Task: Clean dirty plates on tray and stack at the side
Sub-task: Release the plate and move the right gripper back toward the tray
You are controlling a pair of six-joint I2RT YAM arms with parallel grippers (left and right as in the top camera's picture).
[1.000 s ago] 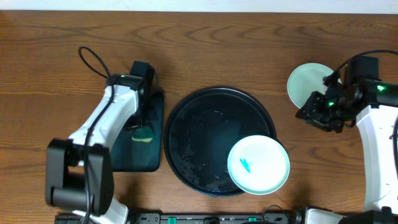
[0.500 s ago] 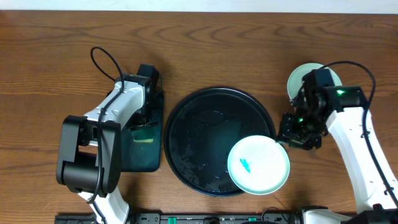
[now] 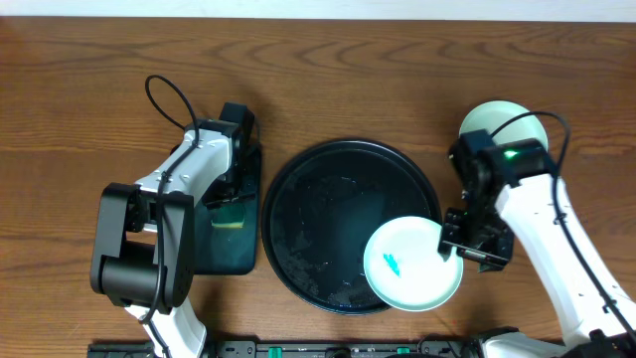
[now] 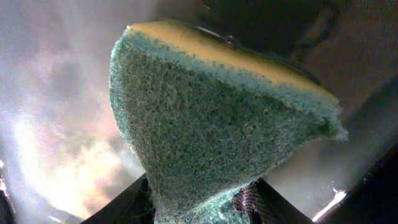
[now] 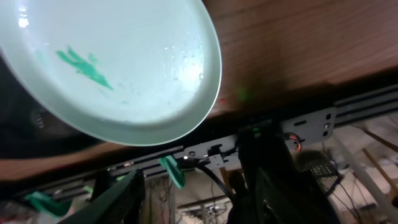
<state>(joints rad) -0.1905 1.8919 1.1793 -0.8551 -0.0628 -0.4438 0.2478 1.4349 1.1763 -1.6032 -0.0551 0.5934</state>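
Smeared plate (image 3: 412, 264) overhangs tray (image 3: 298, 199), lower right.
My right fingers (image 5: 267, 180) stand wide apart, empty, beside its rim; my left fingers (image 4: 121, 205) are open around a sponge (image 4: 211, 124), left of the tray.

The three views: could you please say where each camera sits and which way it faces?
Overhead: above the table, facing straight down at the tray; both arms show.
Left wrist: on the left arm, facing the sponge between its open fingers.
Right wrist: on the right arm, facing the smeared plate; fingers show.
Shared: overhead and right wrist see that plate.
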